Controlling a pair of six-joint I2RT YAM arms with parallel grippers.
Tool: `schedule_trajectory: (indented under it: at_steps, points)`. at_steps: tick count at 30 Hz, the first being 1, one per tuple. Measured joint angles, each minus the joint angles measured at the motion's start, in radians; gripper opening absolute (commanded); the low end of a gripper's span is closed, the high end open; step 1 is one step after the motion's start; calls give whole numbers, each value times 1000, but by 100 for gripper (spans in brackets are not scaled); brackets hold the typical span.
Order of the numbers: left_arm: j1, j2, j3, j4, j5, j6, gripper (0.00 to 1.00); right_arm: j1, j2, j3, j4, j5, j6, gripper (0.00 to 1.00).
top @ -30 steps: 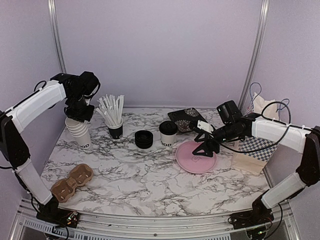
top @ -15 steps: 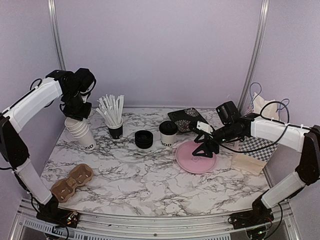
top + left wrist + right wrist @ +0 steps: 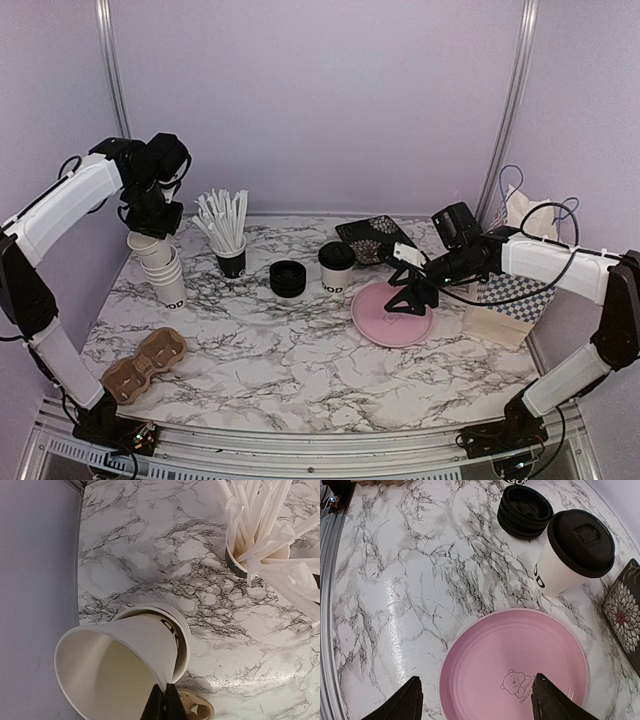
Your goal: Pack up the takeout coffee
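My left gripper (image 3: 150,226) is shut on the rim of a white paper cup (image 3: 143,243). That held cup (image 3: 125,665) hangs tilted, its base still inside the top of the cup stack (image 3: 168,282) at the far left. The left gripper's (image 3: 165,702) black fingertips pinch the cup wall. A lidded coffee cup (image 3: 336,267) (image 3: 572,550) stands mid-table beside a stack of black lids (image 3: 288,277) (image 3: 525,510). My right gripper (image 3: 408,292) (image 3: 476,679) hovers open over a pink plate (image 3: 375,325) (image 3: 485,670), holding nothing. A brown cardboard cup carrier (image 3: 145,365) lies front left.
A black cup of wrapped straws (image 3: 228,235) (image 3: 260,530) stands next to the cup stack. A dark floral tray (image 3: 372,237) (image 3: 622,612) lies at the back. A checkered paper bag (image 3: 510,300) stands at the right edge, under my right arm.
My left gripper has risen and drawn the top cup partly out of the stack, tilting it. The right arm has not moved.
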Motion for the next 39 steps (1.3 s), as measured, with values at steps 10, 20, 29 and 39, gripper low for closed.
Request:
schedule_trajectory:
  at_steps: [10,20,29,39]
  points:
    - [-26,-26,129,-53,-43,-23,0,0,0,0,-2,0,0,72]
    - [-316,-97,406,-69,-55,-30,0,0,-2,0,-6,24,-6,72]
    - [-620,57,422,-10,100,60,0,-28,14,8,9,68,64,73]
    - [-813,277,266,2,128,179,0,-28,18,8,65,175,93,74]
